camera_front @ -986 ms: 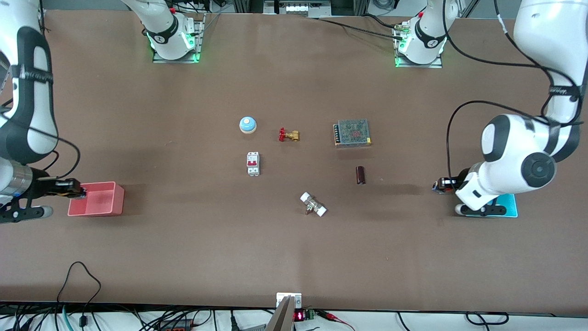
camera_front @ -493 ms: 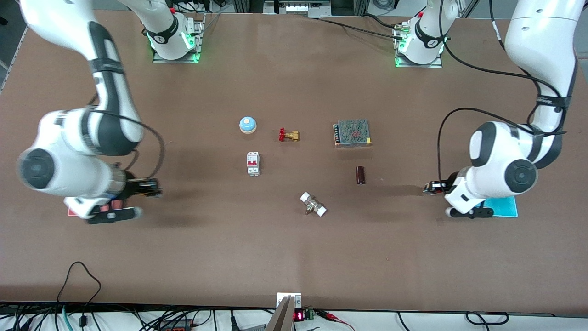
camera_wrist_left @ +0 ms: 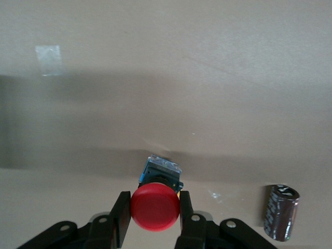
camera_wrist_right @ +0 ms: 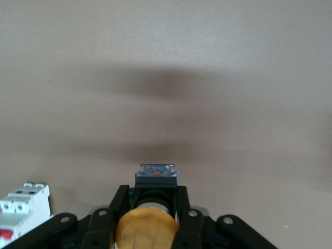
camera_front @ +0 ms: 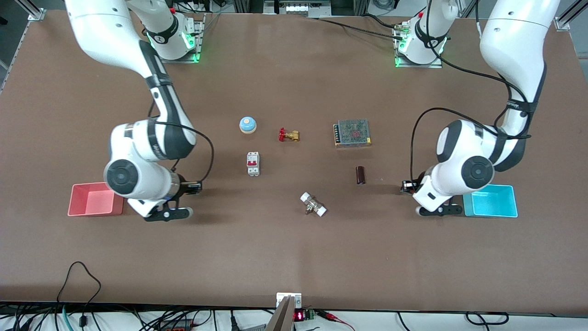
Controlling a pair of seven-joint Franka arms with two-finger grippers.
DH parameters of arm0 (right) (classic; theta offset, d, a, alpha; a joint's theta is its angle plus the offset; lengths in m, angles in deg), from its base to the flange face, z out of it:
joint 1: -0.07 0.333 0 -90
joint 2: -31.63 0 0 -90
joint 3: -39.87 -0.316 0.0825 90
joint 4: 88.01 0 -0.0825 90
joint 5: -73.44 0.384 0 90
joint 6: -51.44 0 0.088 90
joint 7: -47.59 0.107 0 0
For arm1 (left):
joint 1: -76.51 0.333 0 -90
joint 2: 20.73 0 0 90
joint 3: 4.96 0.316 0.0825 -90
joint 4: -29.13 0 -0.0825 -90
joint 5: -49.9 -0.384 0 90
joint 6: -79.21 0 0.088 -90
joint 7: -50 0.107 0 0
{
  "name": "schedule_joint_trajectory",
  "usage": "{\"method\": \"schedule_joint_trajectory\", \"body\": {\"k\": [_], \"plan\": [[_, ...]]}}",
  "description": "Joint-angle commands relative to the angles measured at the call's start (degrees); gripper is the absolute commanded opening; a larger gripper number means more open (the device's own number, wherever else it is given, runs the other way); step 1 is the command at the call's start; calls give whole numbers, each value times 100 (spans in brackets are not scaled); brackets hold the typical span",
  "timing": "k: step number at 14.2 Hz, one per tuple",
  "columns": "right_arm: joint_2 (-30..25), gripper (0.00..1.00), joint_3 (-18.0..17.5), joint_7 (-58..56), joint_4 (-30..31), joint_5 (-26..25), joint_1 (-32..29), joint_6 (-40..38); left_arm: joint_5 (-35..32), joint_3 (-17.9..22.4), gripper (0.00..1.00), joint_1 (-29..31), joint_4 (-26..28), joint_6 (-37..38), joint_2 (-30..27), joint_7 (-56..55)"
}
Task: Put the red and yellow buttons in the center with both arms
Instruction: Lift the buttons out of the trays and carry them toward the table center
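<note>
My left gripper [camera_wrist_left: 154, 213] is shut on the red button [camera_wrist_left: 155, 206], its fingers clamped on the round red cap with the black-and-blue body sticking out ahead. In the front view this gripper [camera_front: 407, 185] hangs low over bare tabletop between the cyan bin and the dark capacitor. My right gripper [camera_wrist_right: 149, 218] is shut on the yellow button [camera_wrist_right: 148, 229], its fingers on the black body beside the yellow-orange cap. In the front view it [camera_front: 193, 187] is over bare tabletop between the pink bin and the white breaker. The buttons themselves barely show in the front view.
Pink bin [camera_front: 95, 199] at the right arm's end, cyan bin [camera_front: 490, 201] at the left arm's end. Mid-table: blue bell [camera_front: 247, 124], brass valve [camera_front: 288, 135], power supply [camera_front: 353, 132], capacitor [camera_front: 360, 175], white breaker [camera_front: 253, 163], white-capped fitting [camera_front: 313, 204].
Both arms have swung inward from the bins toward the table's middle, each carrying its button. The right arm moved much farther; both bins now show uncovered.
</note>
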Motion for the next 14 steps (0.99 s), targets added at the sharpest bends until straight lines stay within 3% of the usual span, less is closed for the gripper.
{"method": "schedule_joint_trajectory", "body": {"k": [1,11,12,13,14], "plan": [[149,40,50,237,81,92,141,274,-23,22,12,-60,-102,-55,142,-126],[475,40,41,764,407,92,466,1014,-93,75,20,19,-120,-213,230,-82],[492,53,50,773,407,101,484,1014,-84,75,28,19,-120,-213,230,-82],[458,100,50,808,381,109,467,1014,-67,75,40,10,-120,-213,222,-82],[414,100,59,808,337,110,466,970,-58,75,51,10,-120,-213,222,-82]]}}
